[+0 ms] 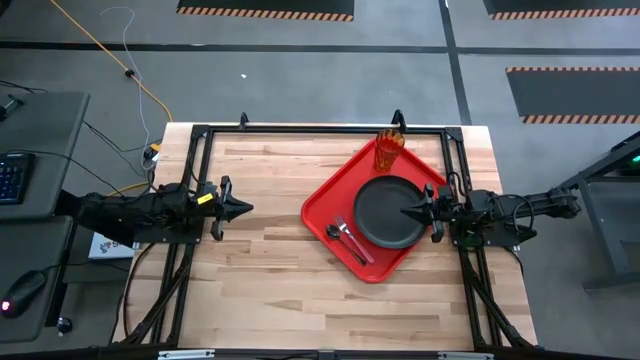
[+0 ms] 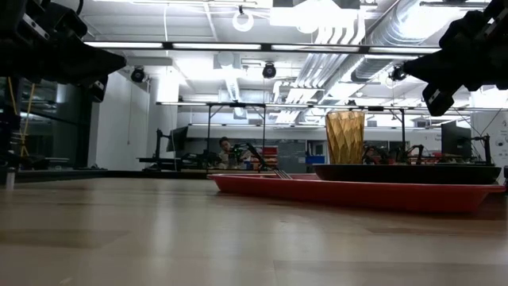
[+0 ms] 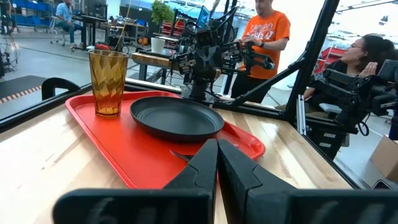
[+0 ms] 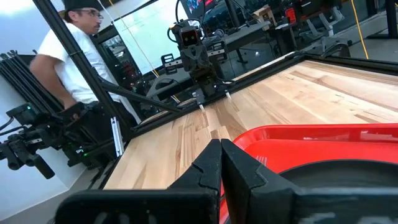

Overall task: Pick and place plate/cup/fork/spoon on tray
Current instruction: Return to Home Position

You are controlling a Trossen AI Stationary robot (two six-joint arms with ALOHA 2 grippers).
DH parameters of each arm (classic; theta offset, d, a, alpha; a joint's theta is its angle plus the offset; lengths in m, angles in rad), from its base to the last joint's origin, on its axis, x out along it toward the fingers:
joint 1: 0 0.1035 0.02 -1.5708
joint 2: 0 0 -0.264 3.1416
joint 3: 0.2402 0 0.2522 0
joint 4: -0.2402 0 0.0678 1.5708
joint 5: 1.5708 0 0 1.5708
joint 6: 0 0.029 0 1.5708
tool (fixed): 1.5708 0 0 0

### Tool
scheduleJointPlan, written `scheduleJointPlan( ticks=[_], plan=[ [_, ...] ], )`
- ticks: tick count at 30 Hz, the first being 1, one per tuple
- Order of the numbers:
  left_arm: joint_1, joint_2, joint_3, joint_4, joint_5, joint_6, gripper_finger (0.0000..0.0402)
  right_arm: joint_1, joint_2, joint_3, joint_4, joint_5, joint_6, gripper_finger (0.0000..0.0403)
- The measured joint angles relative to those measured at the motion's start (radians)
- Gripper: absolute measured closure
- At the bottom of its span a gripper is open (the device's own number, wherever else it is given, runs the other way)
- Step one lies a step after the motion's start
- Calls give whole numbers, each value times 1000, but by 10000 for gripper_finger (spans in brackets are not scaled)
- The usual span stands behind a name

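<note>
The red tray lies on the table's right half, turned like a diamond. On it rest the dark plate, the amber cup upright at the tray's far corner, the red-handled fork and the dark spoon side by side near the tray's left-near edge. My left gripper is shut and empty, raised over the table's left half. My right gripper is shut and empty, raised over the plate's right part. The plate also shows in the left wrist view, with the cup.
A black metal frame runs along the table's far edge and sides. Bare wood lies between the left gripper and the tray. People stand and sit beyond the table.
</note>
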Motion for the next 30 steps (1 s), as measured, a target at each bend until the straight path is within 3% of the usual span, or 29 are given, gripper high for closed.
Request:
scheduleJointPlan(
  ticks=[30],
  plan=[
    [0, 0, 0, 0, 0, 0, 398, 0, 0, 0, 0, 0, 0, 402]
  ],
)
